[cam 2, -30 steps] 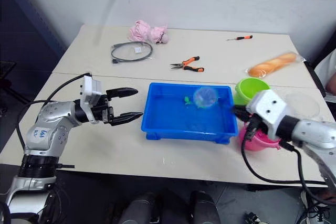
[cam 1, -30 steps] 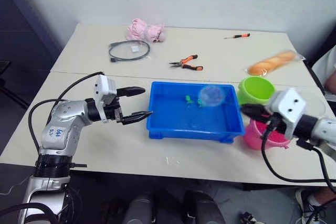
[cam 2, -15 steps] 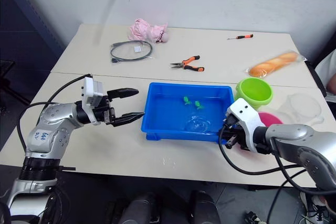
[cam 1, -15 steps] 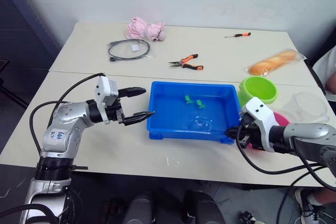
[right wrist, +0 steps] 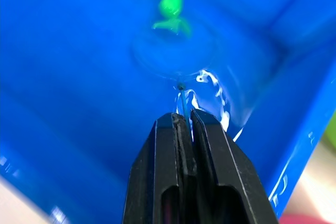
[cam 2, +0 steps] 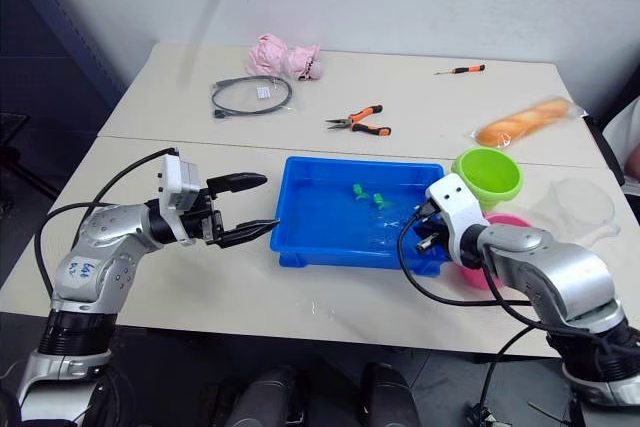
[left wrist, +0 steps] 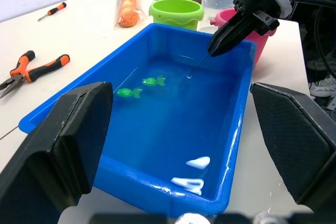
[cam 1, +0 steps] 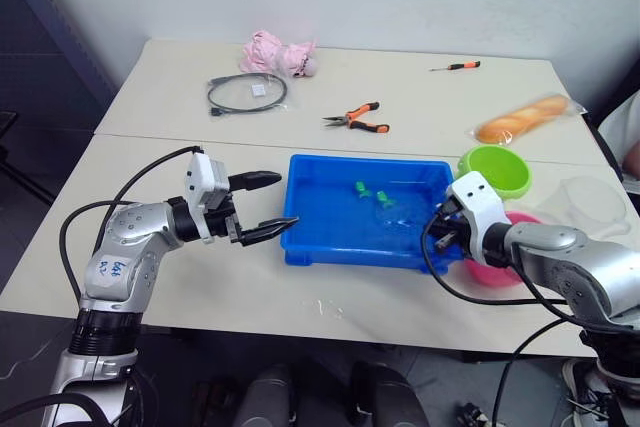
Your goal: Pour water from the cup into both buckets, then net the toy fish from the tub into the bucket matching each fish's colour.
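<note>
R gripper, fingers clamped on net handle, has dipped hoop into tub by green fish; scoop imminent. L gripper fingers apart, idle.

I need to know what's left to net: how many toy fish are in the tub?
2, both green: one fish and another side by side near the tub's far wall. Any under the net's hoop might be hidden.

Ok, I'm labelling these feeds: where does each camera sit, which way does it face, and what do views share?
Left and right eye views: on the head, facing down over the table, both arms showing.
Left wrist view: on the left arm, looking across the tub toward the right claw; its own fingers frame it.
Right wrist view: over the water, its claw gripping the net.
All share the green fish.
</note>
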Robot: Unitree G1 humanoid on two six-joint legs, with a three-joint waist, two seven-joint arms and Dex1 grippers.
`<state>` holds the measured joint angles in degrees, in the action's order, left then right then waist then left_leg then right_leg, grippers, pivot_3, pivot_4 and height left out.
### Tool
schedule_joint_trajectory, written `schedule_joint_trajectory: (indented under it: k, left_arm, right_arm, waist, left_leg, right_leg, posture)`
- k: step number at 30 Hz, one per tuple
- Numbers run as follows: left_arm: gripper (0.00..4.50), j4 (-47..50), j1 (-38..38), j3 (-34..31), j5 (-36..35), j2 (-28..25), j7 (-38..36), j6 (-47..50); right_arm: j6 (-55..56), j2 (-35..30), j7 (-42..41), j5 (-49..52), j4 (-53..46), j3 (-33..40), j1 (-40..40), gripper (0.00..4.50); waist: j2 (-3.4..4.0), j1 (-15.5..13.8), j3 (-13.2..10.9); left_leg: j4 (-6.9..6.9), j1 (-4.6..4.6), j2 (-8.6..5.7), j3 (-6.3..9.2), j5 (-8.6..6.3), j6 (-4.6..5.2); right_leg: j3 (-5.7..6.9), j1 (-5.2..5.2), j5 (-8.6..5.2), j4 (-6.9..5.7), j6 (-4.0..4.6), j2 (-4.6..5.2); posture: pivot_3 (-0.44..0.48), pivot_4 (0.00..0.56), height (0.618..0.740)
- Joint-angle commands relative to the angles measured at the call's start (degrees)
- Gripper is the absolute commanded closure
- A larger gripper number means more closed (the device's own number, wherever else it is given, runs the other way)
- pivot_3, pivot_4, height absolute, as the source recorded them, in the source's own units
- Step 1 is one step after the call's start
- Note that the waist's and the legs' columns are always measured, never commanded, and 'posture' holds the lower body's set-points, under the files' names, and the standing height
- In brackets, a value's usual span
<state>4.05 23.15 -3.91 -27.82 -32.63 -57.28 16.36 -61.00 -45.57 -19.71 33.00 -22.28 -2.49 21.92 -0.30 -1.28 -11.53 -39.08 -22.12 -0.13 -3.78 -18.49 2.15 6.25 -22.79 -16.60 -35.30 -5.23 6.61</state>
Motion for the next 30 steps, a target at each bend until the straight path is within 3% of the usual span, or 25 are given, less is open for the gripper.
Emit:
schedule_joint_trajectory:
  k: [1,14,23,30]
  left_arm:
    - [0.02,3.04,-0.08,-0.51,-0.54,-0.07,0.36,-0.48]
    - [0.02,0.57,3.21,-0.29,-0.86,0.48,-0.32,-0.48]
    - [0.02,-2.54,6.1,0.93,-0.39,2.12,-1.63,-0.93]
    - [0.02,-6.72,8.72,1.86,0.05,4.16,-2.96,-1.9]
  right_arm:
    - [4.18,-0.32,-1.85,-2.96,-1.24,1.22,-0.84,4.5]
    - [13.04,-1.95,-12.01,-1.69,-10.34,11.02,-10.96,4.5]
    - [20.61,0.71,-14.88,-0.26,-14.13,20.0,-18.47,4.5]
    - [25.43,3.23,-14.63,-1.66,-16.11,22.42,-24.9,4.5]
  waist:
    - [0.0,-0.03,0.0]
    - [0.0,-0.17,0.0]
    - [0.0,-0.14,0.0]
    - [0.0,-0.14,0.0]
  left_leg:
    - [0.0,0.0,0.0,0.0,0.0,0.0]
    - [0.0,0.0,0.0,0.01,0.0,0.0]
    - [0.0,0.0,0.01,0.02,0.0,0.0]
    - [0.0,0.01,-0.01,0.0,0.01,0.02]
  right_leg:
    - [0.0,0.0,0.0,0.0,0.0,0.0]
    - [-0.01,0.01,0.02,0.02,-0.03,-0.01]
    - [0.01,0.03,0.03,0.03,-0.05,-0.04]
    - [-0.01,0.03,0.04,0.03,-0.07,-0.05]
  posture:
    - [0.0,0.15,0.74]
    - [0.0,0.15,0.74]
    - [0.0,0.15,0.74]
    - [0.0,0.15,0.74]
